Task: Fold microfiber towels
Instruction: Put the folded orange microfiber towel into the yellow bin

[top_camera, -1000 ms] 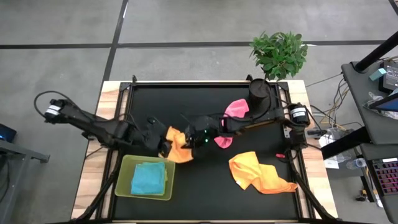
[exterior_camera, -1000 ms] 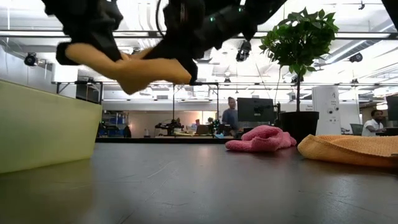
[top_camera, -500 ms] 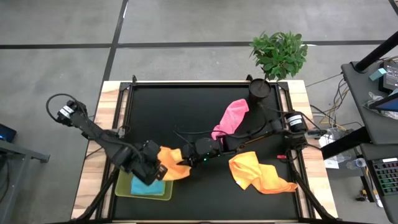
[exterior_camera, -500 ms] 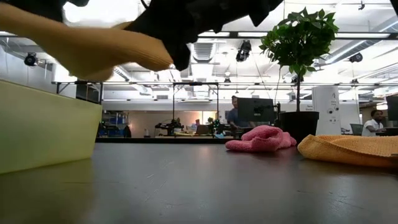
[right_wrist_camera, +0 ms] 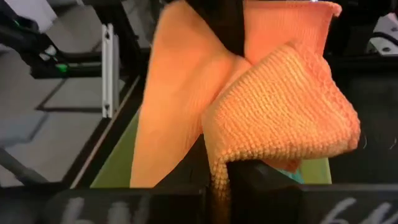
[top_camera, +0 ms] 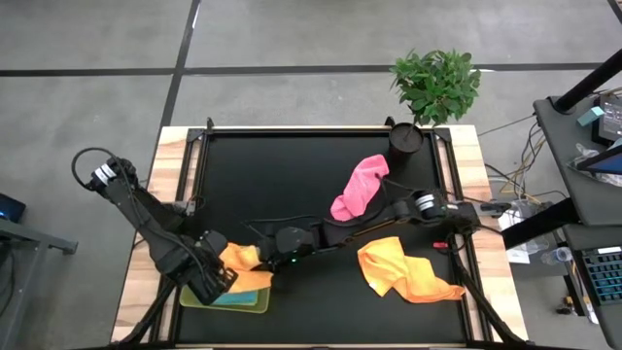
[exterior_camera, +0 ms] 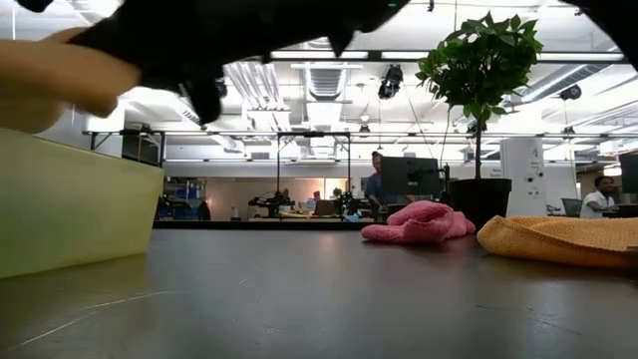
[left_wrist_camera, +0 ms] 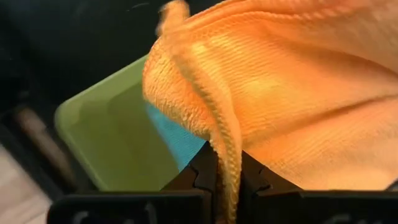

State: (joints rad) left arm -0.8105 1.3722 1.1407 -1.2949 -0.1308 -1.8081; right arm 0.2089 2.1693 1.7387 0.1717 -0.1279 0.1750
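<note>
A folded orange microfiber towel (top_camera: 243, 264) is held in the air over the translucent lime-green rectangular tray (top_camera: 199, 295), in which a light blue folded towel (left_wrist_camera: 180, 140) already lies. One edge of it is clamped in the shut jaws of the left gripper (top_camera: 220, 273), the other in the shut jaws of the right gripper (top_camera: 269, 259), as both wrist views show. A crumpled pink towel (top_camera: 359, 186) and a loose second orange towel (top_camera: 406, 270) lie on the black desk (top_camera: 292, 165), well apart from the tray.

The step in hand appears to be stacking. It would be done well if both grippers were lowered together and level, so the fold is kept, the towel squared over the blue one inside the tray walls, and both jaws released only once it rests.
</note>
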